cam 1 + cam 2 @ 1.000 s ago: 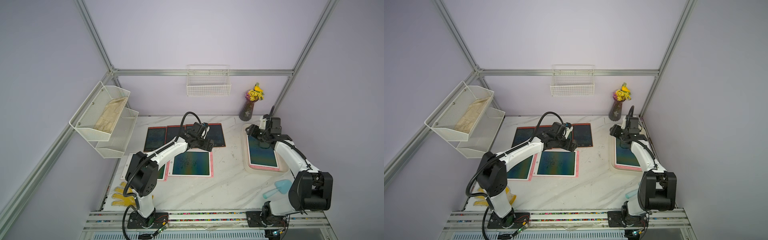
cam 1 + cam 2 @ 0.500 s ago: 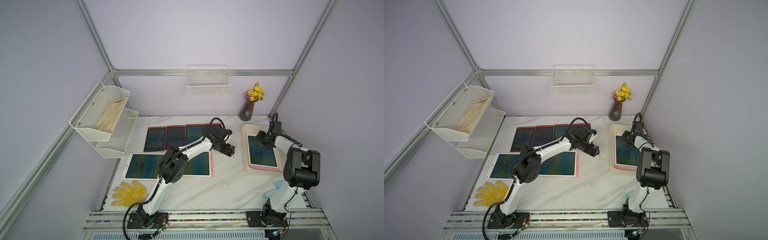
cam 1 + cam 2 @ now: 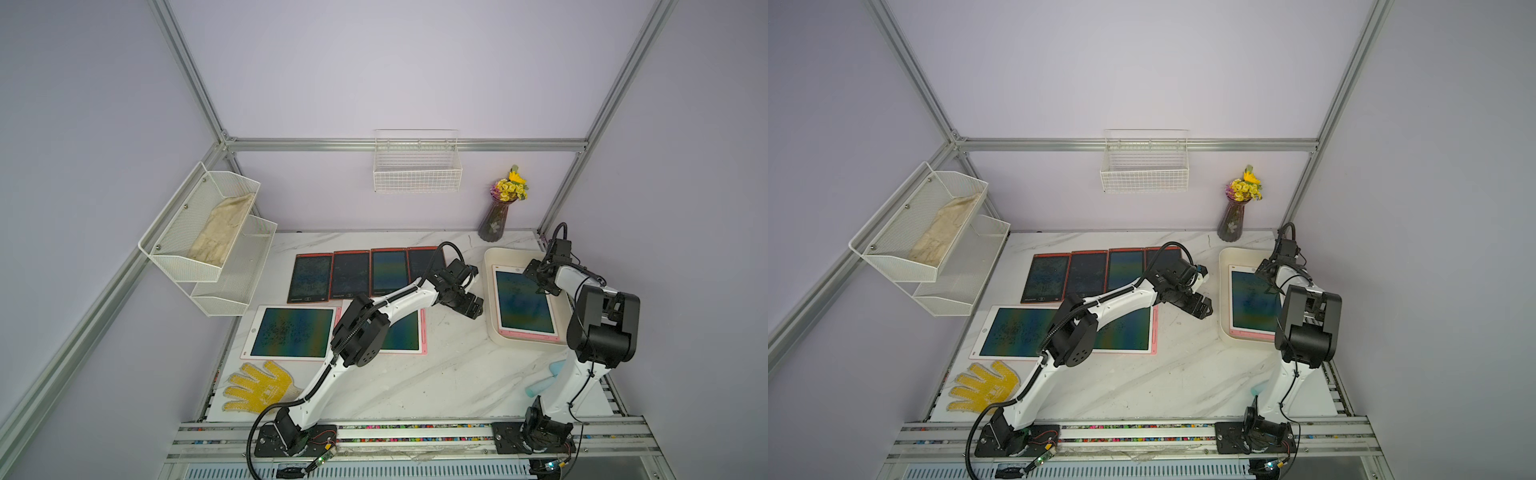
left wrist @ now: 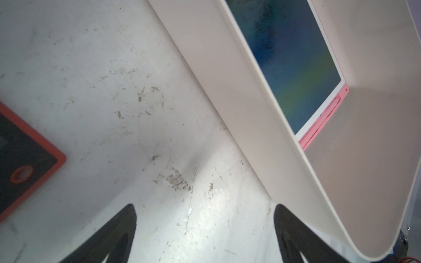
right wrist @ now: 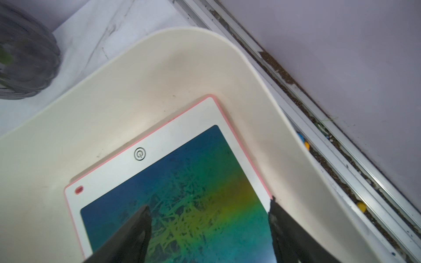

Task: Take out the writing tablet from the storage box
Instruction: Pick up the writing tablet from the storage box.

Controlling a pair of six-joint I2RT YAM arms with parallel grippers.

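The storage box (image 3: 491,266) (image 3: 1224,286) is a cream-white tray at the table's right side. One writing tablet (image 3: 524,305) (image 3: 1252,301), white-framed with a pink back and a dark blue-green screen, lies flat inside it. My right gripper (image 3: 540,283) (image 5: 208,211) hangs open low over the tablet's far part. One of its fingers (image 5: 134,227) is over the screen, its other finger at the tablet's edge by the box wall (image 5: 262,95). My left gripper (image 3: 471,308) (image 4: 205,211) is open and empty over bare table just outside the box's left wall (image 4: 227,79).
Several red-framed tablets (image 3: 351,274) lie in a back row, two larger white ones (image 3: 291,332) in front of them. A vase (image 3: 496,216) stands behind the box. Yellow glove (image 3: 257,386) at front left, mesh shelf (image 3: 208,237) on the left wall, wire basket (image 3: 417,166) on the back wall.
My left arm has swung right from over the red tablets to beside the box. My right arm folded back; its gripper came nearer over the tablet and its jaws spread wider.
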